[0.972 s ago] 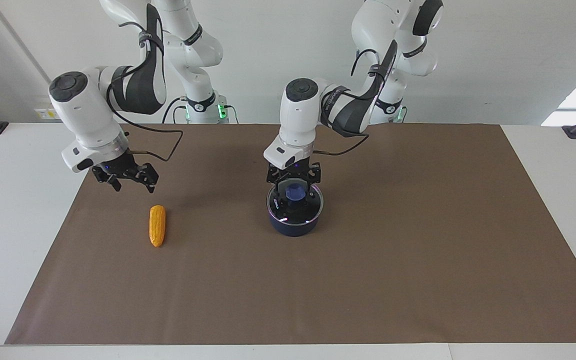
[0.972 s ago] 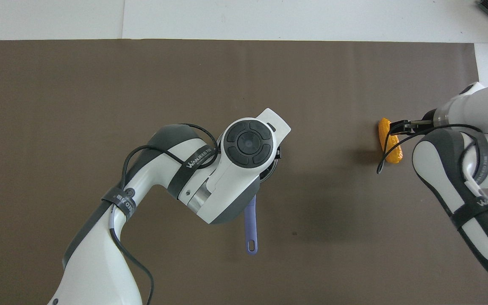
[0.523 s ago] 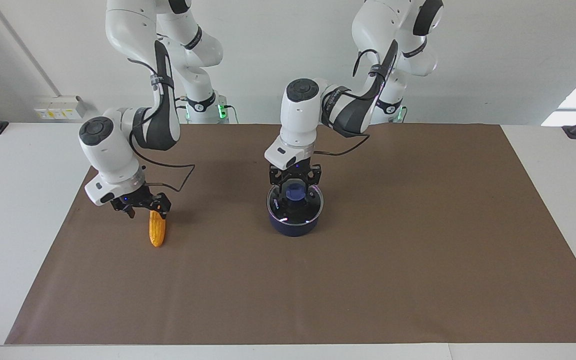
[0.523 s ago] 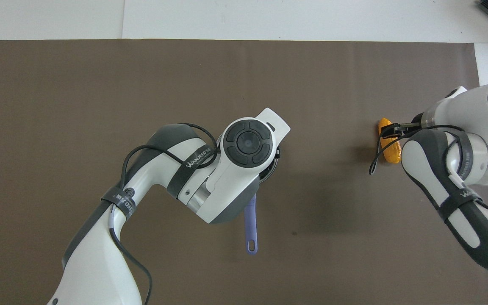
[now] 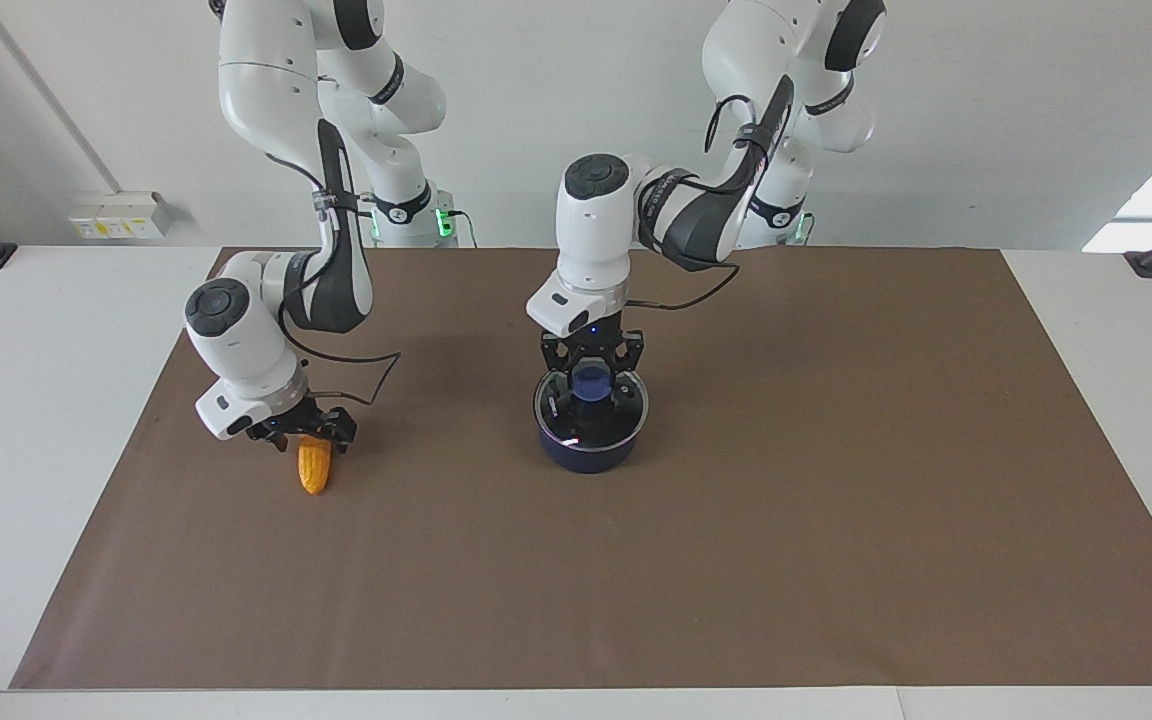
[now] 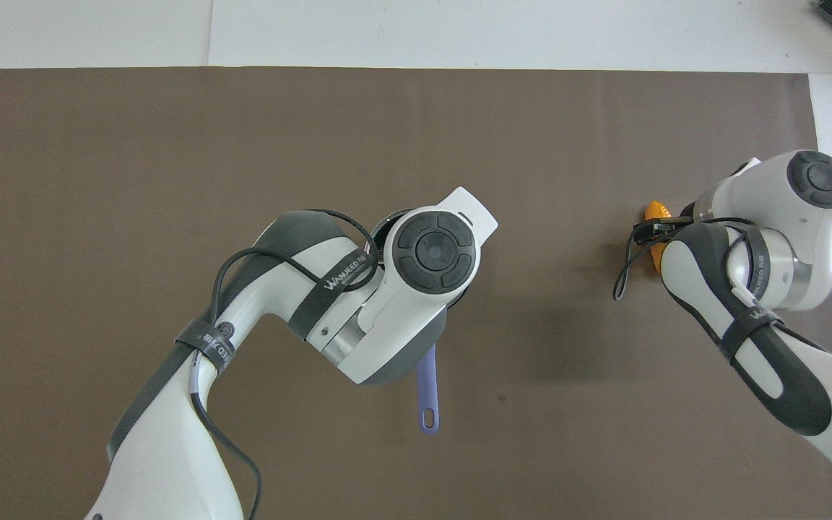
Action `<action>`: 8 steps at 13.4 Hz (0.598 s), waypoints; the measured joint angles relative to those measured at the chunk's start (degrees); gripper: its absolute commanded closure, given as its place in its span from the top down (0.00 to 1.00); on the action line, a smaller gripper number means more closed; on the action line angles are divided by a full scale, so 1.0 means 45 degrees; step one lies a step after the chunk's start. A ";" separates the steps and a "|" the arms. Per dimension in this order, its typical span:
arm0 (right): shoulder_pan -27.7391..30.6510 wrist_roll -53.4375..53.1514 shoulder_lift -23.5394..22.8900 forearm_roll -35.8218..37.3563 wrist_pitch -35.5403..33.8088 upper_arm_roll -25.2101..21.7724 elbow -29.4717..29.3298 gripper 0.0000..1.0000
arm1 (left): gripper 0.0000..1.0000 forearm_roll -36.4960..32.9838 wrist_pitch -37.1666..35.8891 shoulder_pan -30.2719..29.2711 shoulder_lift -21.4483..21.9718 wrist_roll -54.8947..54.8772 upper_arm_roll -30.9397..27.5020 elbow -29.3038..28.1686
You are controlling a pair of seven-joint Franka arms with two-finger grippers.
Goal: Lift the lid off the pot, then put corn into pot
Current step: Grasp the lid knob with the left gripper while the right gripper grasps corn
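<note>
Having dropped onto the corn [image 5: 314, 469], right gripper [image 5: 302, 436] gaping astride it; left gripper [image 5: 591, 377] clamping knob, lid [image 5: 591, 407] remaining on pot [image 5: 589, 450] beneath.

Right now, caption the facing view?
Left gripper shut on lid knob; right gripper open over corn.

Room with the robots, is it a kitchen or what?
Probably a robot lab, not a kitchen: two white arms bolted by a bare wall, a plain table under a brown mat, and one small pot with corn.
</note>
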State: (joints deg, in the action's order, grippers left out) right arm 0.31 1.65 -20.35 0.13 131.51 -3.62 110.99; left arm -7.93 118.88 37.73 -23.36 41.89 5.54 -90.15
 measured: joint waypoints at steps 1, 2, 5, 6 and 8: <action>0.0000 0.0000 0.0000 0.0000 0.0000 0.0000 0.0000 0.64 | 0.00 0.0000 -0.0152 0.0000 0.0033 0.0000 -0.0037 0.0025; 0.0000 0.0000 0.0000 0.0000 0.0000 0.0000 0.0000 0.37 | 0.00 0.0000 -0.0348 -0.0002 0.0101 0.0000 -0.0085 0.0041; 0.0000 0.0000 0.0000 -0.0001 0.0001 0.0000 0.0000 0.00 | 0.00 -0.0001 -0.1120 -0.0008 0.0560 -0.0001 -0.0172 0.0097; 0.0000 0.0000 0.0000 -0.0001 0.0001 0.0000 0.0000 0.00 | 0.00 -0.0001 -0.1342 -0.0026 0.0803 -0.0001 -0.0193 0.0101; 0.0000 0.0000 0.0003 -0.0004 0.0002 0.0000 -0.0015 0.00 | 0.00 -0.0006 -0.1645 -0.0268 0.1266 -0.0063 -0.0236 0.0096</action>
State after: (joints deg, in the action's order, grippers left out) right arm 0.31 1.65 -20.33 0.11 131.52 -3.62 110.92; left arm -7.95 111.47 36.52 -17.66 41.61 4.48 -89.72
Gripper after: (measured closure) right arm 0.608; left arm 0.383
